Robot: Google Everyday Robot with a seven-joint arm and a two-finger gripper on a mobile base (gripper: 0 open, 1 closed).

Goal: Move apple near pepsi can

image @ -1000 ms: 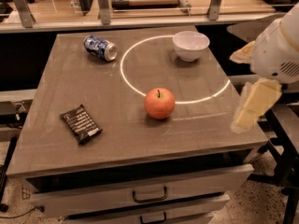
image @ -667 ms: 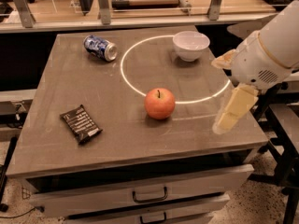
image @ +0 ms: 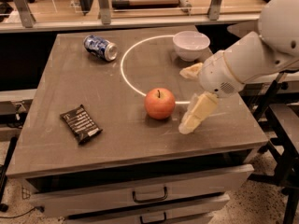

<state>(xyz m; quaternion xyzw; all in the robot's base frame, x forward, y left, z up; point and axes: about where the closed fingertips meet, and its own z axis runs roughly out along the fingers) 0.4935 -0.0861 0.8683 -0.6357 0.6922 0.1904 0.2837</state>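
Note:
The orange-red apple (image: 160, 103) stands near the middle of the brown table (image: 70, 87), on the white circle line. The blue pepsi can (image: 100, 47) lies on its side at the far left of the table, well apart from the apple. My gripper (image: 183, 101) is just right of the apple, low over the table, open and empty. One cream finger (image: 190, 71) points left behind the apple, and the other finger (image: 196, 113) slants down at the apple's right side. Neither touches the apple.
A white bowl (image: 190, 45) stands at the far right of the table, behind my arm. A dark snack wrapper (image: 81, 123) lies at the front left. Drawers (image: 149, 195) sit below the table's front edge. A shelf runs behind the table.
My arm and gripper have moved left from the table's right edge toward the apple. The apple, can, bowl and wrapper have not moved.

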